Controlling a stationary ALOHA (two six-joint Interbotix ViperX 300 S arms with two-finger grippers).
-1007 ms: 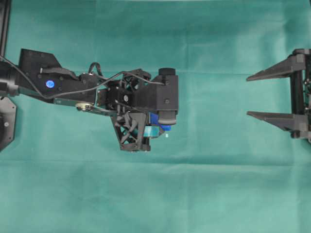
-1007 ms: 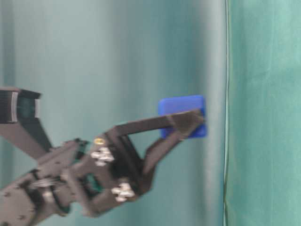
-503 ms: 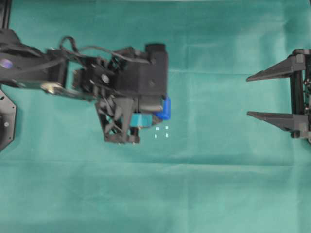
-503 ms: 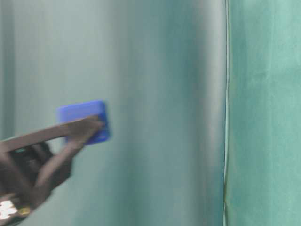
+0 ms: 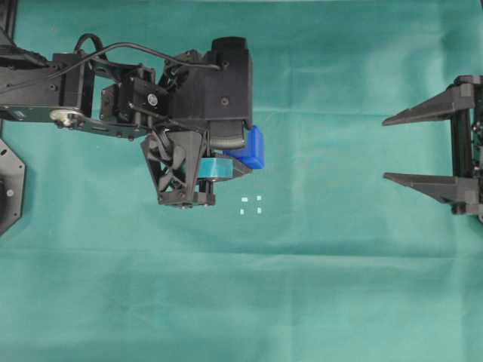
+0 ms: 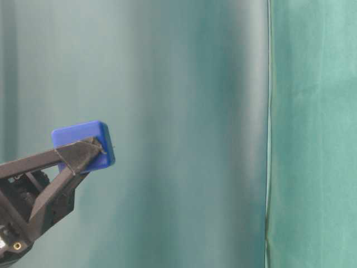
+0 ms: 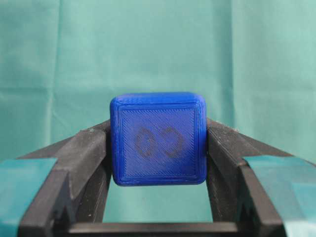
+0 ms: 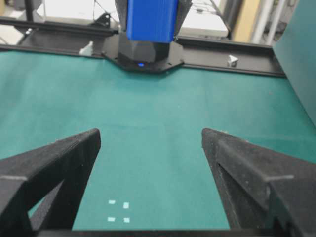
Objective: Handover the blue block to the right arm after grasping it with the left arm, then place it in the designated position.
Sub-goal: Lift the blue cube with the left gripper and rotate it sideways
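Observation:
The blue block (image 5: 253, 145) (image 7: 158, 138) (image 6: 83, 142) (image 8: 150, 19) is clamped between the teal-taped fingers (image 7: 81, 153) of my left gripper (image 5: 243, 156), held up off the green cloth left of centre. The left arm (image 5: 113, 98) reaches in from the left edge. Four tiny white marks of the designated position (image 5: 250, 205) (image 8: 118, 211) lie on the cloth just below and right of the block. At the far right my right gripper (image 5: 386, 148) (image 8: 150, 143) stays open, its plain black fingers (image 5: 423, 110) pointing left with nothing between them.
Green cloth (image 5: 317, 286) covers the table. A black frame rail (image 8: 232, 64) and the left arm's base run along the far side in the right wrist view. A vertical cloth edge (image 6: 268, 134) shows in the table-level view.
The left arm has lifted with the block, uncovering the white marks. The block has swung left in the table-level view. The right gripper has not moved.

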